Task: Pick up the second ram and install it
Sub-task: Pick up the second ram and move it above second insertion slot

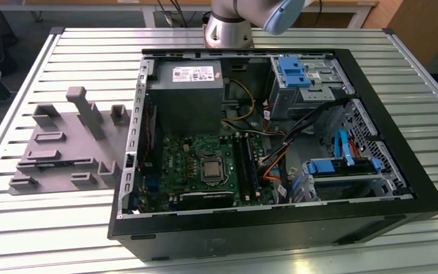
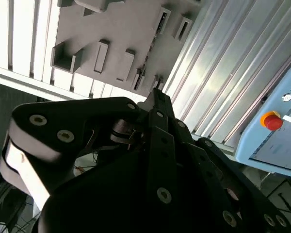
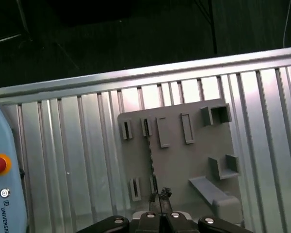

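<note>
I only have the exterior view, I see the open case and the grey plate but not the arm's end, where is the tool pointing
Observer: In both wrist views the tool hangs above the grey holder plate, pointing at it.
Operator: Is it carrying anything?
Observer: No, in the second wrist view its jaws look shut with nothing between them.
Operator: And the stick to pick up?
Observer: In the first wrist view a thin dark strip, likely the second ram on edge, spans two slotted blocks on the plate.
</note>
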`<state>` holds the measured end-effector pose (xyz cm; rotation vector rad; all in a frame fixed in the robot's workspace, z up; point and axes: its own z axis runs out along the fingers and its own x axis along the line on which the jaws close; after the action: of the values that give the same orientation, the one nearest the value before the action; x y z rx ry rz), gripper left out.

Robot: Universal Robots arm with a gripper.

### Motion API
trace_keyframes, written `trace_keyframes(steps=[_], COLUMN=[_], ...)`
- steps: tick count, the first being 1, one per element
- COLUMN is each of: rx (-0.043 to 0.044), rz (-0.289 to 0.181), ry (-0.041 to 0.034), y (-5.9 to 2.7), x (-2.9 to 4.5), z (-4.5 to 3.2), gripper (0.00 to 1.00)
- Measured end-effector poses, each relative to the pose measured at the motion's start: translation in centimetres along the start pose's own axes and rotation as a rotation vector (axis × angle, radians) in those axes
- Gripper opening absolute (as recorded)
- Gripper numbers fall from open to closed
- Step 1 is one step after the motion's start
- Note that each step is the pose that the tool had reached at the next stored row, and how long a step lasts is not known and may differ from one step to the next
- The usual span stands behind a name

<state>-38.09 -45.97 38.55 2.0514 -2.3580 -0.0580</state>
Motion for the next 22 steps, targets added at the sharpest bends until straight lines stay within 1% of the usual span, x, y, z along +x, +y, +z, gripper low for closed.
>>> trace_keyframes(steps=[7,8,22], rx=[-0.0016,-0.0017,-0.0017], rz=[-0.123,-0.133,-0.136], ry=[0.0048,0.0051,0.0053], y=[0.00,0.00,0.00], x=[0.00,0.00,0.00], z=[0.01,0.01,0.01], gripper=[0.11,0.11,0.11])
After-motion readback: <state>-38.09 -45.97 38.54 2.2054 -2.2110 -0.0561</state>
